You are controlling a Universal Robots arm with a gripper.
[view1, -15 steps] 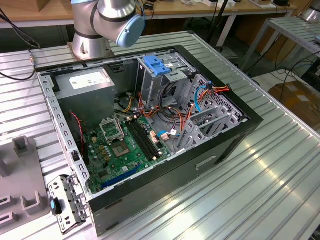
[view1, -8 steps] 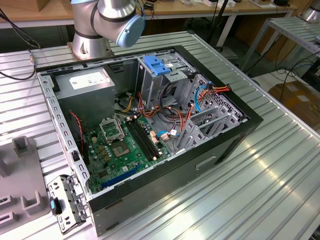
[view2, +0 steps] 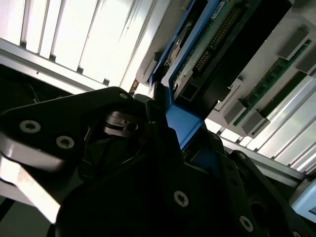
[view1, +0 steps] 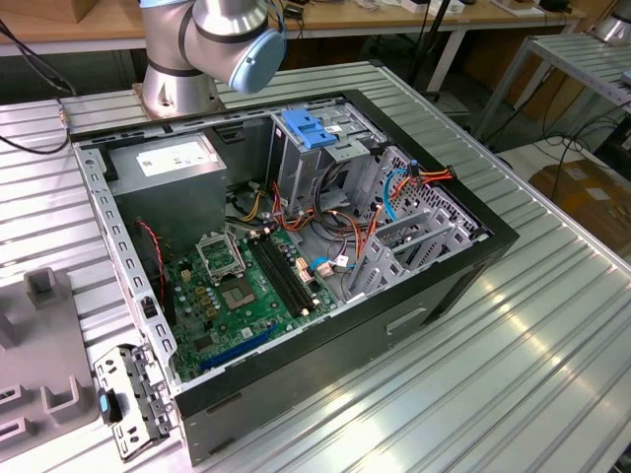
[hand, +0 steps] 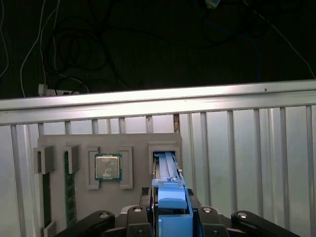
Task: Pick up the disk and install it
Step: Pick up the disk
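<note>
The disk (hand: 167,170) stands on edge in a slot of a grey holder block (hand: 138,140), its blue side rail facing the camera. In the second wrist view the disk (view2: 207,54) shows its green circuit board and the blue rail. My gripper (hand: 172,213) is at the near end of the disk, with a black finger pressed against each side of the blue rail. In the second wrist view the gripper (view2: 174,132) looks shut on that rail. The open computer case (view1: 473,261) lies on the table with its drive cage (view1: 325,158) at the back.
The holder block also carries a processor chip (hand: 107,166) and a green memory stick (hand: 69,185). The ribbed metal table (hand: 247,143) ends just past the block, with dark floor and cables beyond. In the case are a power-supply box (view1: 168,172), a motherboard (view1: 237,286) and loose cables.
</note>
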